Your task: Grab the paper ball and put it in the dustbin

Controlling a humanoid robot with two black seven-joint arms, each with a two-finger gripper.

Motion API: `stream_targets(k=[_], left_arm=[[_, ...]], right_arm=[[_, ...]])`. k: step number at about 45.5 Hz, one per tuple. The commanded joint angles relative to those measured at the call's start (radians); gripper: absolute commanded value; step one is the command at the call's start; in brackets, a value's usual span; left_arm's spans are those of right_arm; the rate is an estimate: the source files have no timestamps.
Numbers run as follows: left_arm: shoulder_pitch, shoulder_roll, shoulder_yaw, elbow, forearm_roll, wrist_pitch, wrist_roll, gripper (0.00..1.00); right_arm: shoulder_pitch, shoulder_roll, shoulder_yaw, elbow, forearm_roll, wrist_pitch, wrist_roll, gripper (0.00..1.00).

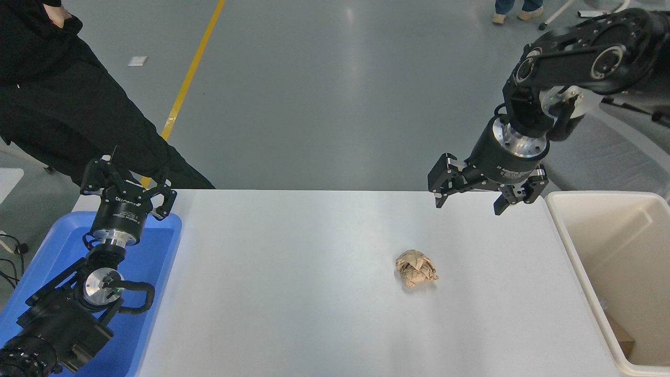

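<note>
The tan-brown paper ball lies on the white table, right of centre. The cream-beige dustbin stands at the table's right end, with some brown scraps in its bottom. My right gripper hangs open and empty above the table's far edge, up and to the right of the ball and left of the dustbin's far corner. My left gripper is parked open at the lower left, over the blue tray.
A shallow blue tray sits at the table's left end under my left arm. A person in black stands at the far left beyond the table. Another person's feet show at the top right.
</note>
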Motion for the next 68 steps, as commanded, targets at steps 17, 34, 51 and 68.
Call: stream_targets(k=[17,34,51,68], left_arm=[[0.001,0.000,0.001,0.000,0.001,0.000,0.000,0.99],[0.000,0.000,0.001,0.001,0.001,0.001,0.000,0.99],[0.001,0.000,-0.001,0.000,0.001,0.000,0.000,0.99],[0.001,0.000,-0.001,0.000,0.001,0.000,0.000,0.99]], right_arm=[[-0.401,0.121,0.113,-0.145,-0.026,-0.422,-0.001,1.00],[-0.573,0.166,0.228,-0.318,-0.031,-0.423,-0.005,1.00],[-0.687,0.166,0.251,-0.416,-0.091,-0.425,-0.007,1.00],[-0.750,0.166,0.303,-0.501,-0.111,-0.465,-0.007,0.96]])
